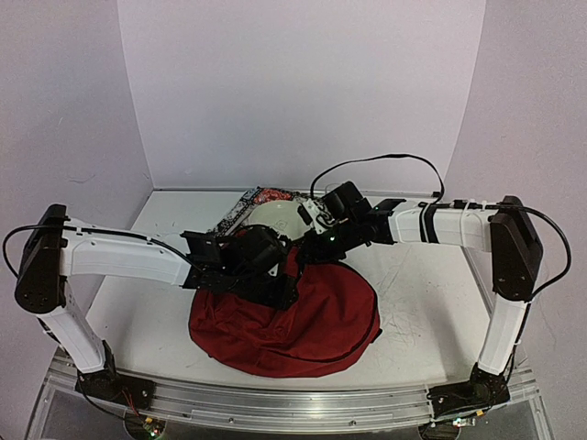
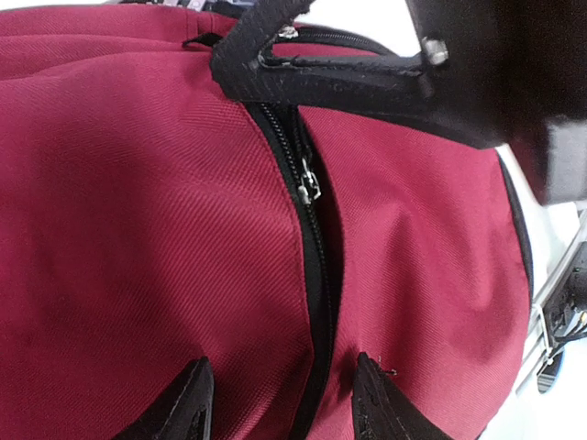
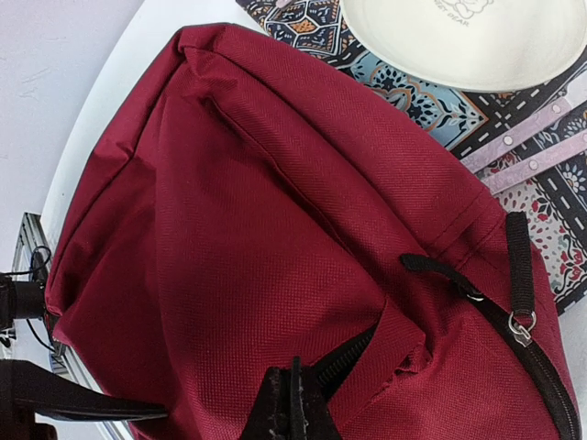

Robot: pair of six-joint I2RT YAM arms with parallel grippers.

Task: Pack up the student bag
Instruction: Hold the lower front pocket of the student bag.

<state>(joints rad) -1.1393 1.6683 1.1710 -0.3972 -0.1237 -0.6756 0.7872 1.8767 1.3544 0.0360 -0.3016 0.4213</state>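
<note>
The student bag (image 1: 284, 321) is a floppy dark-red backpack lying in the middle of the table. My left gripper (image 1: 264, 259) hovers over its top. In the left wrist view the gripper (image 2: 280, 399) is open, its fingertips (image 2: 188, 403) on either side of the bag's black zipper (image 2: 316, 275), just above the fabric (image 2: 138, 229). A metal zipper pull (image 2: 309, 186) lies further along. My right gripper (image 1: 316, 240) is at the bag's far edge. In the right wrist view it (image 3: 293, 408) is shut at the zipper edge, pinching the bag's fabric (image 3: 248, 211), which folds up towards it.
A white bowl (image 3: 468, 37) sits on a patterned book or mat (image 3: 431, 105) just behind the bag, also in the top view (image 1: 273, 215). Pale pink strips (image 3: 532, 137) lie on the mat. Short black zipper tabs lie on the bag's top. White walls enclose the table.
</note>
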